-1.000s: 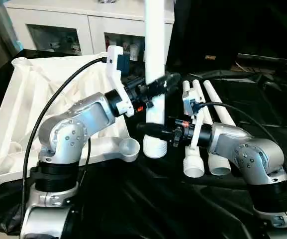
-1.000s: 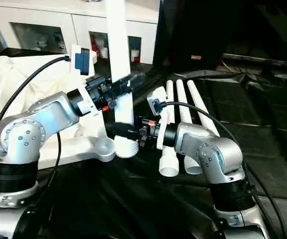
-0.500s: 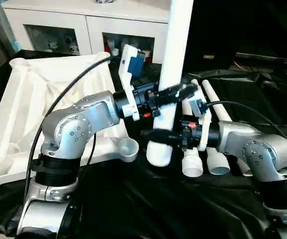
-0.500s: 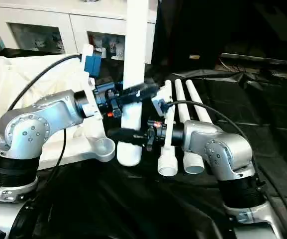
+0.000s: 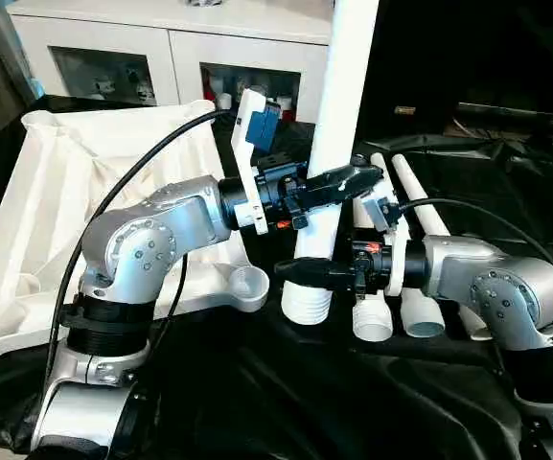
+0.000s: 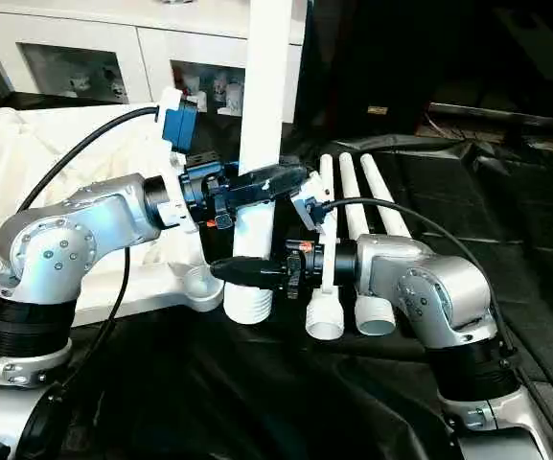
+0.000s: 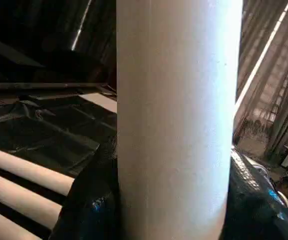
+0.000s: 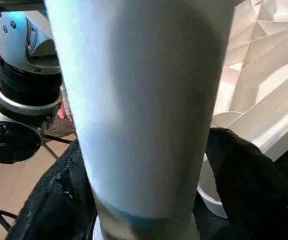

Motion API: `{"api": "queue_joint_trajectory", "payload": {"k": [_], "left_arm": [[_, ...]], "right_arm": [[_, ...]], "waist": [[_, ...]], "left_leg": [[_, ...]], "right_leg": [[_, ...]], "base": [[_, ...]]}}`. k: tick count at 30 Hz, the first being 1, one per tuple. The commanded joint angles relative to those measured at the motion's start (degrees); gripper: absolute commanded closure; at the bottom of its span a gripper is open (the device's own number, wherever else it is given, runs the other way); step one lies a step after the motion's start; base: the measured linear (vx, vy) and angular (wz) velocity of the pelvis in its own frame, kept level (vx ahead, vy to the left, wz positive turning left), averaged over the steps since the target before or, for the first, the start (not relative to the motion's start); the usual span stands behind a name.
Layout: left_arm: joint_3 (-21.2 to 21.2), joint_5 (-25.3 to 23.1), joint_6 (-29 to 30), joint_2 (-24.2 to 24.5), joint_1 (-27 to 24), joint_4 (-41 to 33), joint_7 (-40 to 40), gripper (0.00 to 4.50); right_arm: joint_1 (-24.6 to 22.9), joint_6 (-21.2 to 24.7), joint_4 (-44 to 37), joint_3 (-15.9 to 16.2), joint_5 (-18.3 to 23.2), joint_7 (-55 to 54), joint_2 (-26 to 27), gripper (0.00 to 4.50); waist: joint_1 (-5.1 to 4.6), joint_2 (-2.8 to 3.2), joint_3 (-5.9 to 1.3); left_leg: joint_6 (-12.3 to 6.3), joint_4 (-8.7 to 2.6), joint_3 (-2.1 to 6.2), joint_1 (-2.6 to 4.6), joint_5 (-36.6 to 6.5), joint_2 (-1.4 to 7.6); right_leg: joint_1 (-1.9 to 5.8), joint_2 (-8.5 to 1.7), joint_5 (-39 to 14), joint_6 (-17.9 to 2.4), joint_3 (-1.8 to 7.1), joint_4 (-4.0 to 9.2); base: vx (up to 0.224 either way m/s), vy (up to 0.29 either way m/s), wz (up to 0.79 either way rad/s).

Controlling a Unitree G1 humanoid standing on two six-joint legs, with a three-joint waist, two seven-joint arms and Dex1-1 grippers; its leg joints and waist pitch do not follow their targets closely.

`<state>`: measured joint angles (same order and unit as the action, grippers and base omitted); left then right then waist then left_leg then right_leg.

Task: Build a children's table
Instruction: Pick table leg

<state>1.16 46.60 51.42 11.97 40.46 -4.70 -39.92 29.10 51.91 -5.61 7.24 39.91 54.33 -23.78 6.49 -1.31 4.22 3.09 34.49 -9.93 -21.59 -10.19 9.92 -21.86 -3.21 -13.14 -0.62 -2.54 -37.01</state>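
1. Left pincer (image 5: 338,182) clamped partway closed around the raised leg (image 5: 338,125), at mid-height, holding it nearly upright with a slight lean.
2. Right pincer (image 5: 305,271) lower down on the same leg, just above the threaded base; jaws spread fairly wide, fingers flanking the shaft. Cannot tell whether pressing on it or merely bracketing it.
3. Tabletop (image 5: 46,211) lying upside down on the left of the black-draped desk (image 5: 286,383), rimmed underside up, corner socket (image 5: 249,286) just left of the leg's base and not yet entered.
4. Three spare legs (image 5: 401,240) lying side by side on the right, just beyond the right forearm, wide ends toward the near edge.
5. Likely step in hand: passing the leg from the left grip to the right.
6. Risk: slipping or twisting of the smooth tapered leg in the left grip, with the lower grip perhaps loose; cause, a single hold on a long shaft.
7. Risk: cross-threading or jamming at the socket; cause, the present tilt if not corrected before lowering.
8. Risk: knocking the spare legs into a roll; cause, the right forearm sweeping close beside them.
9. Risk: shoving the tabletop on the slick cloth; cause, the base landing on the socket rim.
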Motion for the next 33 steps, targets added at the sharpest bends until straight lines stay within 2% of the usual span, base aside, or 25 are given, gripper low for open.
{"api": "queue_joint_trajectory", "payload": {"k": [1,10,15,16,18,20,21,23,24,25,26,27,28,29,30,32,33], "left_arm": [[-0.35,1.42,0.6,-0.04,1.29,-0.46,-1.19,2.63],[-0.62,1.39,0.77,0.05,0.91,-0.54,-0.96,2.63],[-0.14,-0.38,-0.44,0.31,0.71,-0.96,-0.15,2.63],[-0.34,0.3,-0.11,0.28,0.45,-1.27,-0.49,2.28],[-1.21,1.64,0.23,-0.16,0.1,-1.96,-0.36,1.93],[-1.64,1.61,-0.26,-0.59,-0.06,-2.04,0.25,1.91],[-1.87,1.49,-0.67,-0.92,-0.11,-2.01,0.68,1.66],[-2.31,0.83,-1.96,-1.56,-0.31,-1.91,1.65,1.53],[-5.1,0.98,-6.37,-4.23,-1.23,-1.92,3.76,1.48],[-6.69,1.59,-8.51,-5.74,-1.72,-2.06,4.6,1.46],[-8.51,2.98,-10.41,-7.42,-2.1,-2.22,5.11,1.46],[-8.51,2.98,-10.41,-7.42,-2.1,-2.22,5.11,1.46],[-11.16,5.3,-11.9,-9.37,-2.39,-2.13,6.41,1.46],[-13.94,7.16,-13.19,-10.33,-2.82,-2.03,7.76,1.46],[-15.62,8.14,-14.03,-10.75,-3.13,-2.03,8.62,1.46],[-16.56,8.21,-14.41,-10.13,-3.97,-2.65,8.55,1.46],[-16.64,6.72,-14.23,-7.91,-5.68,-4.04,7.63,1.46]], "right_arm": [[0.03,0.58,-0.06,-0.07,-0.27,-0.41,-0.37,1.64],[-0.13,0.88,0.1,-0.3,0.26,-0.49,0.01,2.4],[-0.34,0.62,0.08,-0.31,0.47,-0.45,0.16,2.54],[-0.46,0.23,0.06,-0.4,0.36,-0.49,0.36,2.54],[-0.64,-0.27,0.11,-0.68,0.39,-0.51,0.69,2.55],[-0.71,-0.43,0.14,-0.84,0.46,-0.58,0.87,2.56],[-0.73,-0.54,0.19,-0.95,0.5,-0.59,0.96,2.56],[-0.87,-0.69,0.13,-1.17,0.68,-0.57,1.09,2.56],[-1.33,-1.45,-0.16,-2.09,1.29,-0.82,1.8,2.56],[-1.58,-1.74,-0.31,-2.63,1.65,-0.98,2.13,2.56],[-1.8,-1.97,-0.39,-3.23,2.03,-1.2,2.45,2.56],[-1.8,-1.97,-0.39,-3.23,2.03,-1.2,2.45,2.56],[-2.15,-2.07,-0.54,-4.13,2.69,-1.62,2.9,2.56],[-2.59,-2.28,-0.85,-5.14,3.35,-2.46,3.66,2.56],[-2.88,-2.41,-1.06,-5.89,3.81,-3.04,4.14,2.56],[-3.24,-3.08,-1.24,-6.64,4.0,-3.83,4.77,2.56],[-3.71,-4.01,-1.22,-7.8,4.0,-5.17,5.43,2.56]], "waist": [[0.09,0.22,-4.32],[0.1,0.22,-4.31],[0.14,0.2,-4.38],[0.16,0.15,-4.4],[0.18,-0.05,-4.46],[0.19,0.01,-4.45],[0.2,-0.06,-4.48],[0.21,-0.16,-4.46],[0.22,-0.22,-4.48],[0.34,-0.6,-4.44],[0.24,-0.76,-4.6],[0.27,-0.67,-4.63],[0.29,-0.73,-4.63],[0.28,-1.12,-4.49],[0.37,-0.97,-4.5],[0.16,-0.87,-4.29],[0.04,-0.68,-4.09]], "left_leg": [[0.02,-3.38,0.97,0.69,-4.81,2.74],[0.03,-3.41,0.98,0.72,-4.65,2.77],[0.07,-3.41,0.99,0.69,-4.52,2.77],[0.1,-3.38,0.97,0.66,-4.58,2.75],[0.16,-3.37,0.94,0.63,-4.31,2.75],[0.1,-3.34,0.93,0.63,-4.2,2.76],[0.03,-3.33,0.92,0.6,-4.01,2.76],[-0.17,-3.32,0.94,0.57,-3.85,2.79],[-0.21,-3.3,0.89,0.57,-3.91,2.77],[-0.52,-3.17,0.87,0.27,-3.65,2.79],[-0.91,-3.22,0.84,0.37,-3.35,2.92],[-1.14,-3.15,0.84,0.36,-3.15,2.82],[-1.17,-3.17,0.86,0.41,-3.18,2.82],[-1.44,-3.17,0.75,0.38,-3.35,2.78],[-1.43,-3.12,0.78,0.35,-3.38,2.77],[-1.44,-3.25,0.88,0.35,-3.95,2.74],[-1.21,-3.46,0.96,0.4,-4.52,2.86]], "right_leg": [[3.09,-4.52,-0.92,-12.62,2.79,4.35],[3.05,-4.54,-0.66,-12.57,2.8,4.33],[3.1,-4.57,-0.64,-12.58,2.78,4.3],[3.13,-4.6,-0.82,-12.56,2.79,4.33],[3.16,-4.62,-0.9,-12.47,2.81,4.3],[3.09,-4.66,-0.84,-12.6,2.8,4.3],[3.14,-4.62,-0.6,-12.61,2.81,4.27],[3.18,-4.66,-0.31,-12.64,2.81,4.28],[3.2,-4.66,-0.44,-12.63,2.8,4.32],[3.45,-4.9,0.06,-13.21,2.83,4.43],[3.44,-4.88,0.67,-13.35,2.82,4.34],[3.39,-4.78,0.75,-13.16,2.75,4.29],[3.37,-4.78,0.54,-13.0,2.74,4.28],[3.32,-4.78,-0.07,-12.87,2.78,4.37],[3.3,-4.91,-0.33,-13.03,2.8,4.32],[3.06,-4.74,-1.99,-12.02,2.73,4.51],[2.86,-4.74,-3.24,-11.23,2.72,4.61]], "base": [[0.0,0.0,0.0],[0.0,0.0,0.0],[0.0,0.0,0.0],[0.0,0.0,0.0],[0.0,0.0,0.0],[0.0,0.0,0.0],[0.0,0.0,0.0],[0.0,0.0,0.0],[0.0,0.0,0.0],[0.0,0.0,0.0],[0.0,0.0,0.0],[0.0,0.0,0.0],[0.0,0.0,0.0],[0.0,0.0,0.0],[0.0,0.0,0.0],[0.0,0.0,0.0],[0.0,0.0,0.0]]}}
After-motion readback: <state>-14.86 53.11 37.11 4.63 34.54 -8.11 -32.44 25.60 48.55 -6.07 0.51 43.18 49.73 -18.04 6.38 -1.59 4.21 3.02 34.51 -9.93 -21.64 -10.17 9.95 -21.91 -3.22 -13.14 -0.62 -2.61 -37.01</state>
